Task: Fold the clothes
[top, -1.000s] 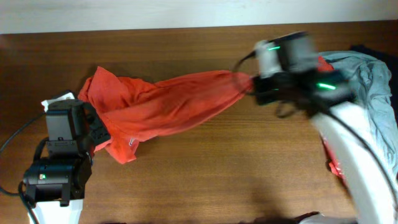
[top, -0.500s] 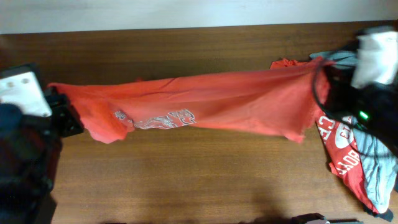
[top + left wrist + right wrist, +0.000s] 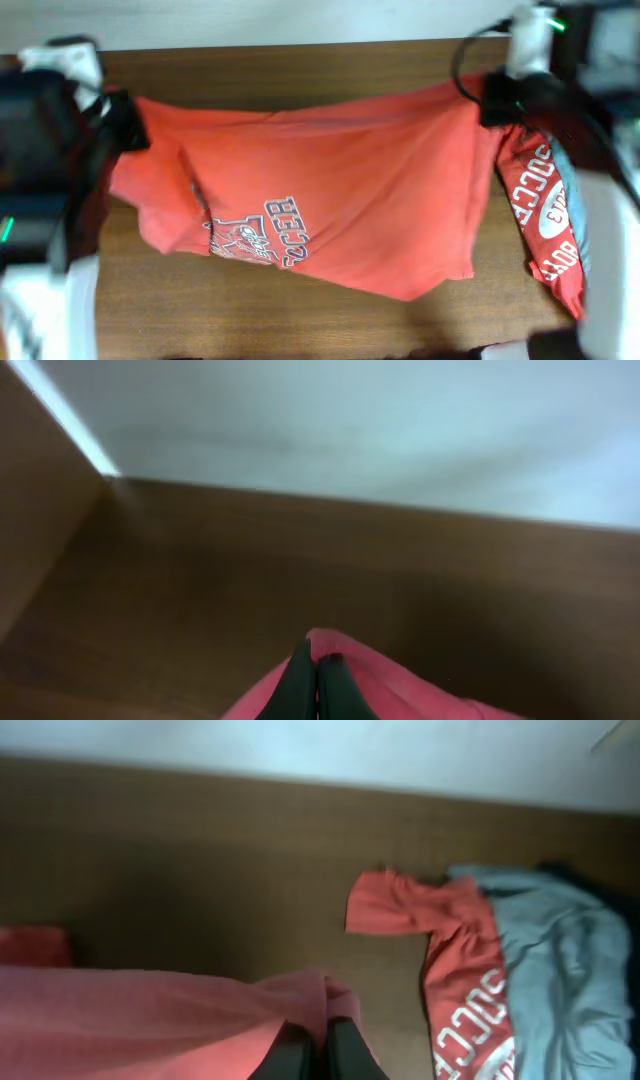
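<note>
Orange-red T-shirt (image 3: pixel 380 180) wider, flatter vs prev.

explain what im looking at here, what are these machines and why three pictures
These are two robot arms at a wooden table, each ending in a two-finger gripper. One picture looks down from above; the other two come from cameras on each wrist. The left gripper and right gripper are each shut on an edge of an orange-red T-shirt, holding it spread between them. Beside the right gripper lie a red shirt lettered SOCCE and a grey-blue shirt.
</note>
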`<state>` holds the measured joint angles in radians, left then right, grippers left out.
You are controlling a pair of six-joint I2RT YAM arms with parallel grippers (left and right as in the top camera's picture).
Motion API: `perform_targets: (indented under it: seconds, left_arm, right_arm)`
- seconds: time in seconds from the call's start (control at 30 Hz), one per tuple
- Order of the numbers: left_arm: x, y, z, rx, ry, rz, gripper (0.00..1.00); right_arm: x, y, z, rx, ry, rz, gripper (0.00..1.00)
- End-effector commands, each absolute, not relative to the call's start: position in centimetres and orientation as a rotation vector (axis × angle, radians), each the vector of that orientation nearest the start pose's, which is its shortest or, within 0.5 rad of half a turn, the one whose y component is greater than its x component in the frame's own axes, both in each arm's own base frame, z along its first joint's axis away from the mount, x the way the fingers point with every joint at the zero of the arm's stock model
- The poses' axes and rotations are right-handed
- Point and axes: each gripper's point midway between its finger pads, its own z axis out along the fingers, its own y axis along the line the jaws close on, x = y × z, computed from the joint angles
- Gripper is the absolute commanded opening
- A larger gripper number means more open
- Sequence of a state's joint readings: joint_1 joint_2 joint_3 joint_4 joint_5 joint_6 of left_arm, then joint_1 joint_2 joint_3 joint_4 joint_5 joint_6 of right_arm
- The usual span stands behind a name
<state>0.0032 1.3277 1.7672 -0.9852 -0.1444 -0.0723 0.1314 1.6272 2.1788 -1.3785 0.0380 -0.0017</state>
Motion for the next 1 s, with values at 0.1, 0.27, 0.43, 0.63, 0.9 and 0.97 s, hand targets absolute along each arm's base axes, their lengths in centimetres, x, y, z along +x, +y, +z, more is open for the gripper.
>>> perform_targets:
  seconds: [0.1, 0.27, 0.43, 0.63, 0.9, 0.97]
  left_arm:
    - [45.8, 2.8, 35.7, 0.019, 2.147, 0.214, 0.0]
    - [46.4, 5.5, 47.1, -0.033, 1.886, 0.285, 0.0]
    - [41.9, 7.2, 53.8, -0.074, 1.781, 0.301, 0.0]
    - [39.3, 1.2, 44.5, 0.132, 2.172, -0.017, 0.0]
    - [35.8, -3.0, 29.1, 0.219, 2.791, -0.269, 0.0]
    - [34.7, -4.8, 25.8, 0.253, 2.917, -0.386, 0.0]
  right_arm:
    - [45.5, 4.3, 32.9, -0.122, 2.409, -0.034, 0.04]
    - [45.7, 1.0, 41.6, 0.047, 2.16, -0.192, 0.04]
    - [42.8, -0.2, 44.1, 0.075, 2.154, -0.244, 0.04]
    - [39.1, -0.5, 36.8, 0.007, 2.502, -0.32, 0.04]
    - [36.4, -0.8, 27.1, -0.083, 2.878, -0.407, 0.04]
    - [35.5, -1.2, 24.3, -0.107, 2.972, -0.458, 0.04]
